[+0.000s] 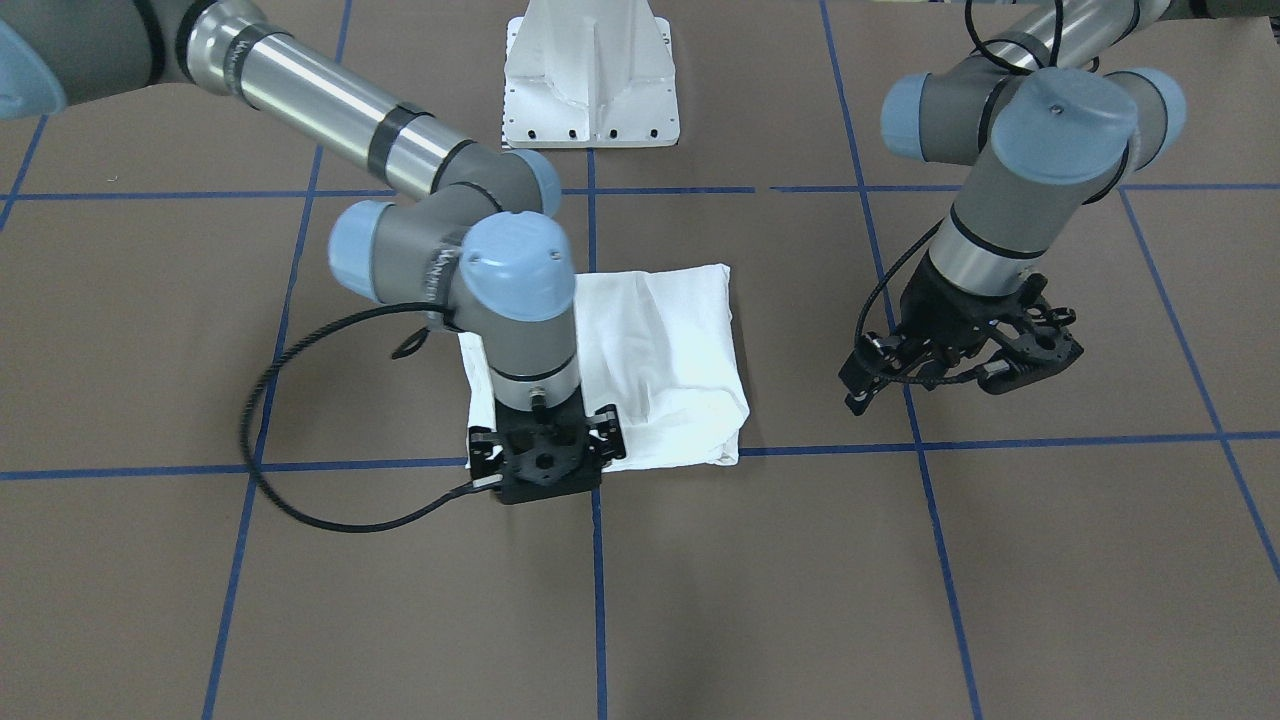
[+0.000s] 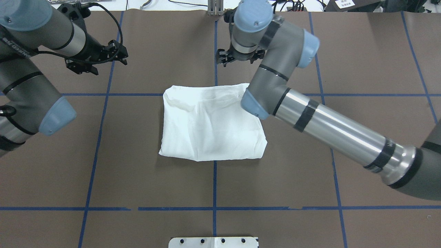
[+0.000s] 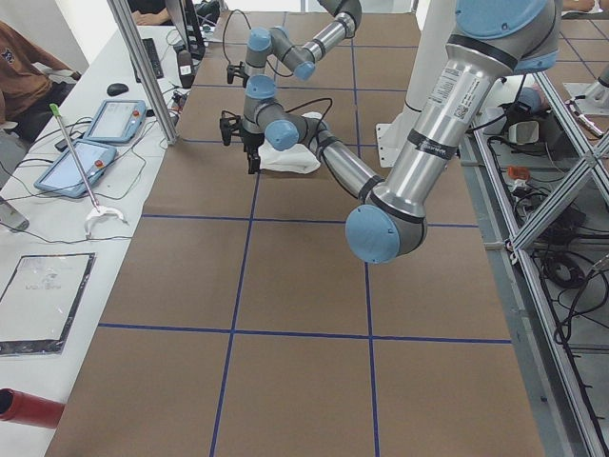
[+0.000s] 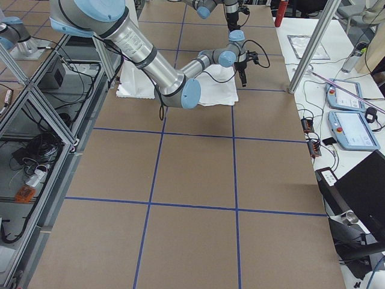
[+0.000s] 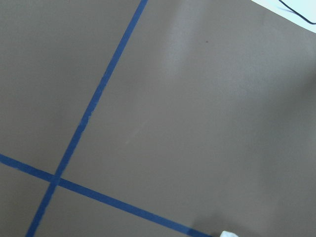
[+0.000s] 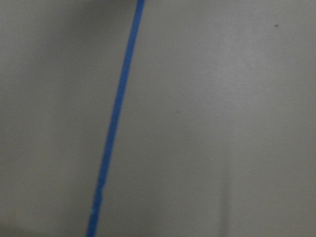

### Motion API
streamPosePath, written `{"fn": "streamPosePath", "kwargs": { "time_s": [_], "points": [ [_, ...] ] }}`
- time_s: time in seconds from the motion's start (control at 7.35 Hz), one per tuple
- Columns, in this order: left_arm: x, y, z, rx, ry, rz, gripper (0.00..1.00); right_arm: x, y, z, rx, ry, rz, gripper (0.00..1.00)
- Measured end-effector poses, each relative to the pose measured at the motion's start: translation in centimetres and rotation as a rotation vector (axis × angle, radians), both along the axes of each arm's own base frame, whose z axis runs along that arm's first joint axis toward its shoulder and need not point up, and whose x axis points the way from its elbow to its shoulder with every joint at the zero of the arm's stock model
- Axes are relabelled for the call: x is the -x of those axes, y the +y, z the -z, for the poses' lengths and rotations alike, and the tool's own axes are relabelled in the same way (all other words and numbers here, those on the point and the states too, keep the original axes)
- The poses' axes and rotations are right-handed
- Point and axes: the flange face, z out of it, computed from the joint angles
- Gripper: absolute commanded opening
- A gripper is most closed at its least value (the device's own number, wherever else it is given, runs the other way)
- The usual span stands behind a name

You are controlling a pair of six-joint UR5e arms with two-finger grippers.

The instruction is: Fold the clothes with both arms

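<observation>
The white T-shirt (image 2: 210,127) lies folded into a rough rectangle at the middle of the brown-covered table (image 2: 144,172), straddling a blue tape line (image 2: 214,186) of the grid. The right gripper (image 1: 545,462) points straight down just beside the shirt's edge on the operators' side. In the front-facing view its side links are splayed wide and it grasps nothing. Its fingertips are hidden beneath its own body, and its wrist camera shows only bare table and a strip of tape. The gripper does not touch the shirt. The left gripper (image 1: 955,360) hangs tilted over bare table, well apart from the shirt on the robot's left, its fingers spread wide and empty. Its wrist camera looks down on a crossing of tape lines. The white pedestal (image 1: 590,80) stands at the robot's edge of the table.
</observation>
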Motion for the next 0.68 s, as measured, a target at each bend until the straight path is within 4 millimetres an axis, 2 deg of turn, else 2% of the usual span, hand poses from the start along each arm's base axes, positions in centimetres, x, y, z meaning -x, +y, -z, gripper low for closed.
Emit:
{"fn": "streamPosePath", "kwargs": {
  "time_s": [0.14,0.27,0.54,0.68],
  "points": [
    [2.6,0.3,-2.4,-0.05,-0.042,-0.035,1.0,-6.1,-0.7,-3.2,-0.018,0.028,0.032,1.0],
    [6.4,-0.1,-5.3,-0.106,-0.094,-0.079,1.0,-12.0,-1.4,-6.6,-0.037,0.067,0.072,1.0],
    [16.1,-1.5,-12.2,-0.213,-0.218,-0.174,1.0,-24.1,-2.7,-14.9,-0.056,0.12,0.163,1.0],
    [20.5,-1.4,-15.4,-0.249,-0.268,-0.218,1.0,-30.3,-2.7,-19.3,-0.054,0.12,0.199,1.0]
  ]
}}
